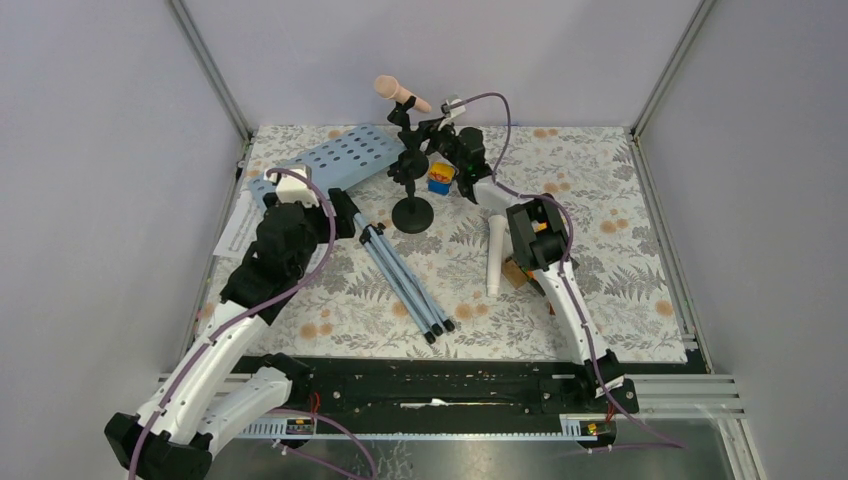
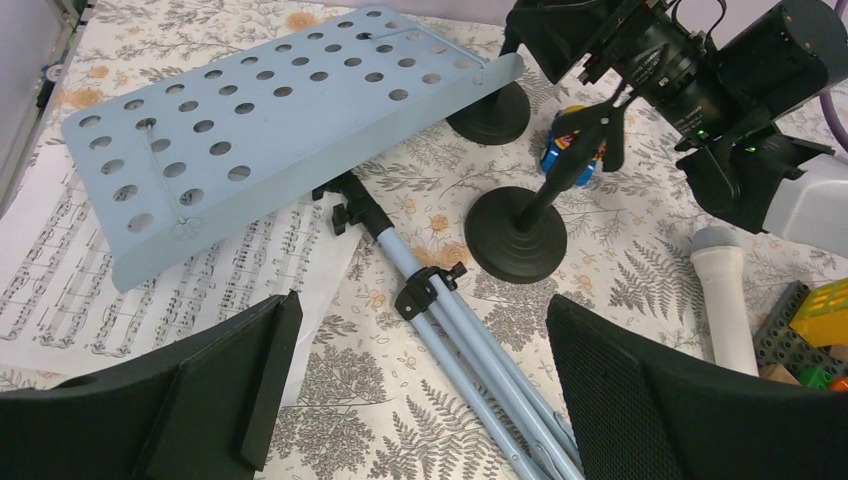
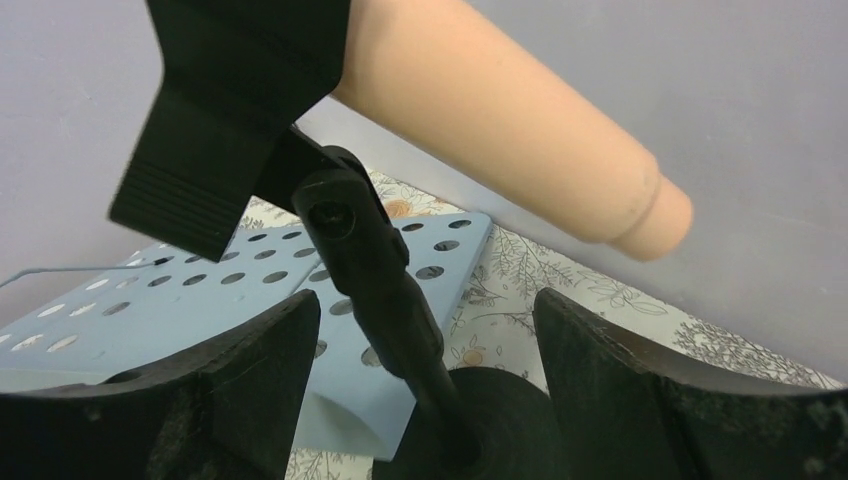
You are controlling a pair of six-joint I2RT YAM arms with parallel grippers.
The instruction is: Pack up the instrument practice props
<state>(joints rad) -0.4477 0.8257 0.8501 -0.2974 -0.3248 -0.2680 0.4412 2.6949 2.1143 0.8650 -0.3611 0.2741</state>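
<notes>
The light-blue music rack lies at the back left of the floral table. Its folded tripod legs run toward the near edge, and white sheet-music pages are spread beneath it. The left gripper hangs high above the legs, fingers spread wide with nothing between them. Two black mic holders stand upright beside the rack's right end. The right gripper straddles one holder's stem — jaws apart, seemingly not touching it — right under the pink microphone clipped on top. The white microphone lies loose on the table beside the right arm.
</notes>
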